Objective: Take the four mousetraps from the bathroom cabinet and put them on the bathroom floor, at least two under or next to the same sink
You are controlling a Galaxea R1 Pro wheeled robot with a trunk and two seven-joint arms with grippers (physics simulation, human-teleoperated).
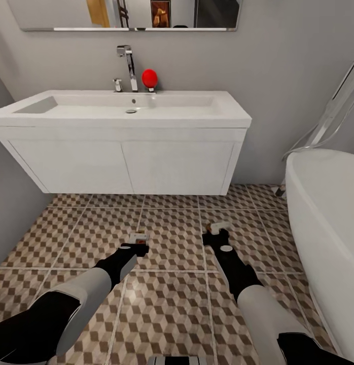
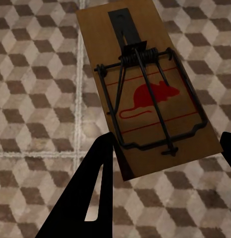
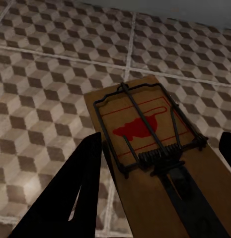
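Left gripper (image 1: 139,243) over cube-patterned brown and beige tiled bathroom floor (image 1: 172,304), black fingers (image 2: 90,198) pinching flat brown wooden mousetrap (image 2: 145,84). Wide white rectangular sink (image 1: 121,109) on wall-hung vanity beyond. Right gripper (image 1: 216,234) likewise pinching second wooden mousetrap (image 3: 160,163). White bathtub (image 1: 324,213) alongside.

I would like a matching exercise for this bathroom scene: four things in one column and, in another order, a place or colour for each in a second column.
Things:
1. mousetrap
2. ball
3. bathtub
4. mirror

Places or colours:
A. red, beside the tap
B. white, at the right edge of the head view
C. on the wall above the sink
D. brown wood, between the fingers of the left pincer

Pairs: 1-D, 2-A, 3-B, 4-C
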